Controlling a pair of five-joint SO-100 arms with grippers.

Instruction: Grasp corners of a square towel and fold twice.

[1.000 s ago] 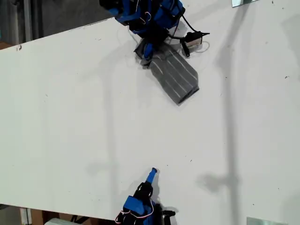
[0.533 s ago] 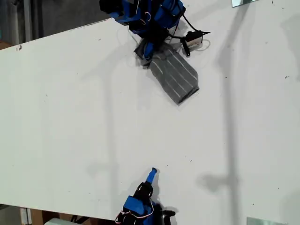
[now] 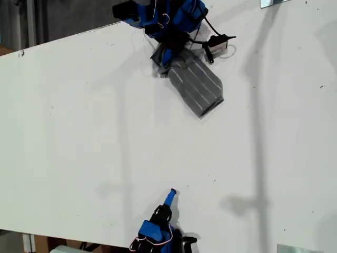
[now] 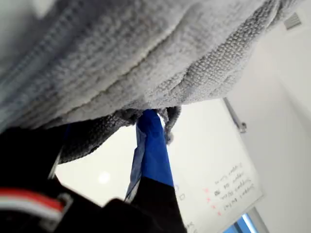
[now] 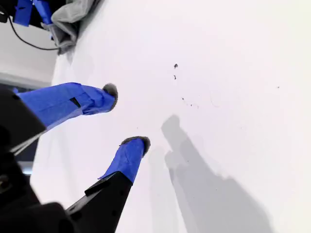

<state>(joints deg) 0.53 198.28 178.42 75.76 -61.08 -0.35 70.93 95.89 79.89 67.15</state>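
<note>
The towel (image 3: 197, 84) is a dark gray striped strip lying slantwise near the far edge of the white table (image 3: 79, 132) in the exterior view. Its upper end is bunched under my first gripper (image 3: 167, 55), which is shut on that end. In the first wrist view the gray cloth (image 4: 146, 58) fills the upper part of the frame and drapes over one blue finger (image 4: 153, 145); the corner itself is hidden in the folds. My second gripper (image 3: 171, 194) sits low at the near edge, far from the cloth. Its blue jaws (image 5: 126, 116) stand open over bare table, with the towel (image 5: 73, 14) far off.
A small white and black device (image 3: 216, 45) with a black cable lies right beside the towel's upper end. Metal brackets sit at the exterior view's upper right (image 3: 274, 2) and lower right (image 3: 295, 249). The table's far edge runs just behind the first arm.
The first arm has shifted slightly at the towel's upper end, its black part swinging a little toward the exterior view's left. The towel and the second arm hold still.
</note>
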